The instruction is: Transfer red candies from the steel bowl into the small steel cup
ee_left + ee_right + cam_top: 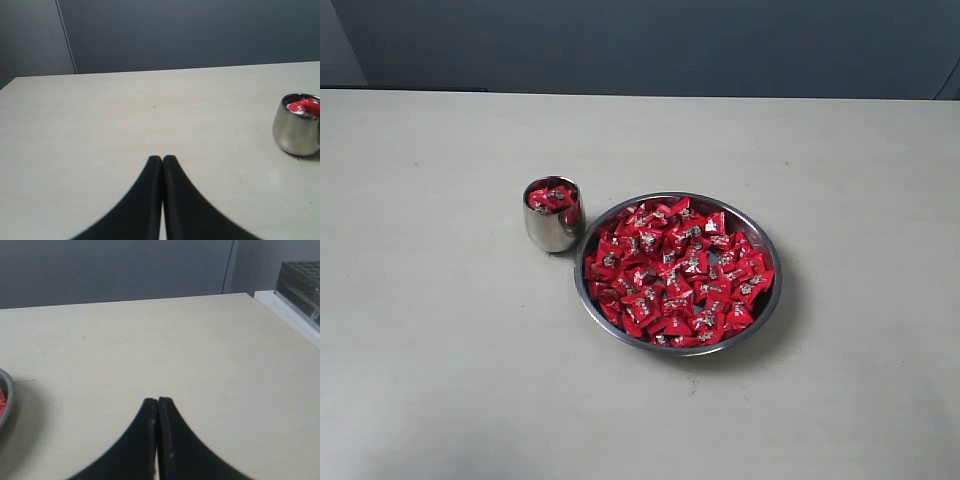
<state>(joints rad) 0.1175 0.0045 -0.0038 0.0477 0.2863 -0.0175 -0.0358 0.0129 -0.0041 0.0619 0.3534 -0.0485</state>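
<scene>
The left gripper point(162, 159) is pressed fully closed, its two black fingers meeting tip to tip with nothing between them, and it hangs well above the bare pale table point(440, 380). Ahead of it and off to the side, well apart from the fingertips, stands the small steel cup point(296, 127), upright, with a few red wrappers showing just below its rim. The right gripper point(158, 401) is likewise closed tight and empty, its tips touching above the tabletop. Off to its side, on the side toward the other arm and well clear of the fingers, the thin edge of the steel bowl point(9, 395) shows with a sliver of red inside it. Far ahead of this gripper on the opposite side, past the table's edge, sits a dark rack point(302, 277). From the exterior view, the bowl is heaped with the red candies point(675, 275), which cover its whole floor, and the cup stands just beside the bowl's rim, very close or touching. Neither gripper touches the cup, the bowl or any candy.
</scene>
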